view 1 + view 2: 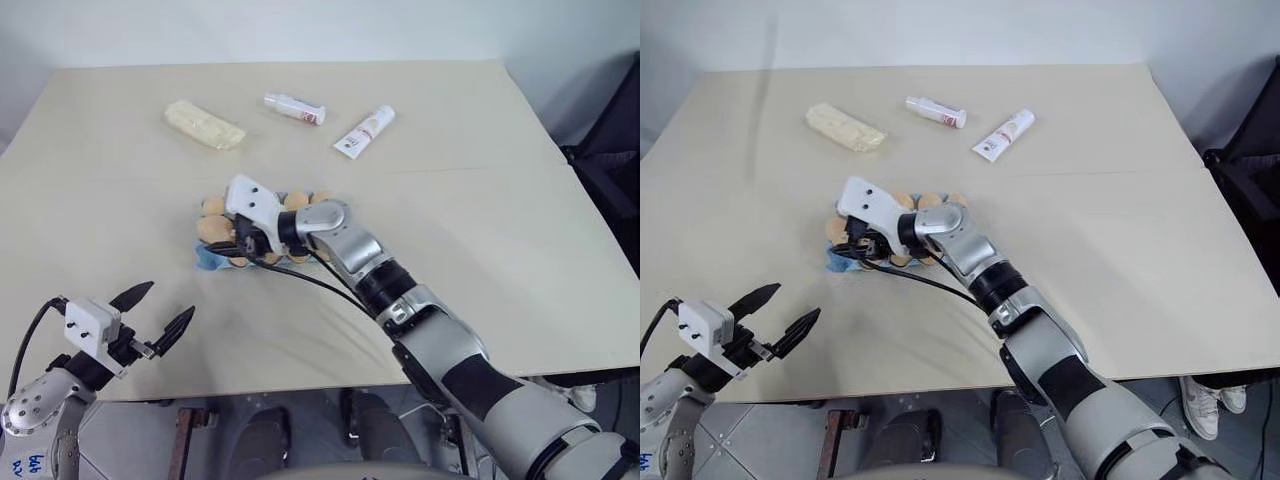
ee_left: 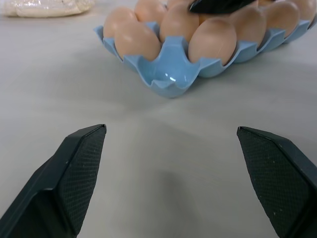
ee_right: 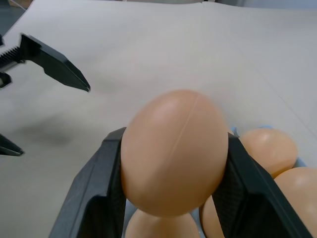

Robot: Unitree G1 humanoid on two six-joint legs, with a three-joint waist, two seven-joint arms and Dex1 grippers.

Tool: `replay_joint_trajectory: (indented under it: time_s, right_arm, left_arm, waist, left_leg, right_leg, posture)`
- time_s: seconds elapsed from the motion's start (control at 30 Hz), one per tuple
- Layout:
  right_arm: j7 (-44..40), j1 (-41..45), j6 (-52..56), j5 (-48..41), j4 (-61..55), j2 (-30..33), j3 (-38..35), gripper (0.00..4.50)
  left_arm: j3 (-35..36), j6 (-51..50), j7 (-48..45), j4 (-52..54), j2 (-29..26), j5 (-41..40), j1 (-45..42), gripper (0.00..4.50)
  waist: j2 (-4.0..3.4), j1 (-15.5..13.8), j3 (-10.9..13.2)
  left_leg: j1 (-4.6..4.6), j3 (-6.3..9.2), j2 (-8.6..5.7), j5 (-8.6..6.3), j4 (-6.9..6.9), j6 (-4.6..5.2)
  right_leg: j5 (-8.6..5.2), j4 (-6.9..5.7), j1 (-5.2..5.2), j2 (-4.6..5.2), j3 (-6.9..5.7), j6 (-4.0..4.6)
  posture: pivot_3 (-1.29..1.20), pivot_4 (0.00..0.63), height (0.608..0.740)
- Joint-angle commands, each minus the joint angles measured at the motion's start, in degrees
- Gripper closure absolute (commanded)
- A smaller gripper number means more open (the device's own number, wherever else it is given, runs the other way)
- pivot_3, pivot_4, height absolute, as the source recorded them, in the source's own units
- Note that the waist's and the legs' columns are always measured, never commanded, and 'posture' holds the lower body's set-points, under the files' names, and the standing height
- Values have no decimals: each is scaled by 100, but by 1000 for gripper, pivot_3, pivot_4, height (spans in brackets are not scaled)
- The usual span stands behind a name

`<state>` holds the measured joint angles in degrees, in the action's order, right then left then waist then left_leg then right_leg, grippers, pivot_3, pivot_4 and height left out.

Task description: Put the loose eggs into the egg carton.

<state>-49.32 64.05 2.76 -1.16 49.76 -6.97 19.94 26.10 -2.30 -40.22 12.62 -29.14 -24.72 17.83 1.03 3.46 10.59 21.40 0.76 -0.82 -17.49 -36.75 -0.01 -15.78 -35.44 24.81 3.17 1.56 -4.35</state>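
counter (image 1: 500,230): wide beige top, bare on the right side and along the near edge
egg carton (image 2: 171,74): light blue, near the counter's middle; mostly hidden under the right arm in the head views; one near corner cup stands empty
right hand (image 3: 173,198): over the carton, fingers pinching an egg (image 3: 173,151)
left hand (image 1: 150,315): fingers spread, holding nothing, over bare counter near the front edge, apart from the carton
far edge: pale yellow packet (image 1: 204,124), two white tubes (image 1: 364,131)
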Motion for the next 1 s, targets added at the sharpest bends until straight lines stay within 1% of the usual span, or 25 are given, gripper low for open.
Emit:
replay_joint_trajectory:
  time_s: [0.03, 0.13, 0.17, 0.27, 0.37, 0.5, 0.67, 0.73, 0.83, 0.9, 1.0]
  right_arm:
    - [180, 270, -236, 57, 243, -470, -98, 1328]
    - [270, 323, -304, 57, 366, -577, -152, 245]
    - [278, 329, -316, 48, 376, -588, -164, 18]
    - [35, 154, -196, -129, -140, -416, -213, 18]
    - [-417, -237, 117, -409, -1119, -26, -259, 18]
    - [-786, -800, 520, -571, -2288, 564, -311, 18]
    - [-1119, -1577, 769, -894, -3716, 1545, -618, 18]
    - [-1243, -1960, 704, -1045, -4122, 1966, -798, 18]
    - [-1450, -2688, 639, -1392, -4662, 2638, -1263, 18]
    - [-1505, -3242, 399, -1416, -4809, 3133, -1574, 18]
    - [-1443, -3920, 154, -1524, -4896, 3572, -2028, 18]
  left_arm:
    - [87, 22, 73, 231, 47, -111, 69, 0]
    - [52, -3, 102, 266, 51, -116, 55, 0]
    - [47, -5, 105, 267, 51, -118, 52, 0]
    - [20, -17, 86, 259, 51, -141, 39, 0]
    - [-33, -32, 47, 210, 24, -132, -13, 0]
    - [-125, -52, 4, 107, -6, -109, -166, 0]
    - [-366, -122, -112, 50, -99, -40, -389, 0]
    - [-469, -156, -174, 52, -145, -14, -481, 0]
    - [-657, -223, -290, 57, -261, 31, -668, 0]
    - [-772, -275, -331, 58, -352, 91, -827, 0]
    - [-895, -299, -368, 23, -464, 166, -1023, 0]
  waist:
    - [0, 1, 0]
    - [0, 10, 0]
    - [0, 9, 0]
    - [-1, 9, 0]
    - [-1, -1, 0]
    - [0, -39, 0]
    - [2, -83, -1]
    - [2, -97, -1]
    - [2, -124, -1]
    - [1, -178, -1]
    - [-1, -194, 0]
  left_leg:
    - [0, 0, 0, 0, 1, 0]
    - [0, 0, 0, 0, 2, 0]
    - [-1, 0, 0, 0, 2, -1]
    - [-1, 1, 0, 1, 2, -1]
    - [2, 2, 1, 1, 2, -1]
    - [3, 8, 0, 1, 7, 0]
    - [6, 13, -7, 0, 4, 6]
    - [6, 12, -6, 0, 4, 5]
    - [6, 13, -2, 1, 9, 4]
    - [5, 13, -1, 1, 11, 4]
    - [3, 5, -2, 2, 10, 6]
  right_leg:
    - [0, -1, 0, 0, 0, 0]
    - [0, -2, 1, 0, -1, 0]
    - [0, -1, 1, 0, 0, 0]
    - [0, -1, 1, 0, -1, 0]
    - [0, -5, 3, -1, -2, 0]
    - [0, -6, -2, 0, -9, 0]
    - [0, 3, -6, 12, -28, -1]
    - [0, 26, -8, 12, -36, -1]
    - [0, 34, -11, 11, -41, -1]
    - [0, 38, -14, 11, -44, -1]
    - [1, 41, -17, 15, -46, -4]
  posture:
    - [0, 150, 740]
    - [0, 150, 740]
    - [0, 150, 740]
    - [0, 150, 740]
    - [0, 150, 740]
    - [0, 150, 740]
    - [0, 150, 740]
    - [0, 150, 740]
    - [0, 150, 740]
    - [0, 150, 740]
    - [0, 150, 740]
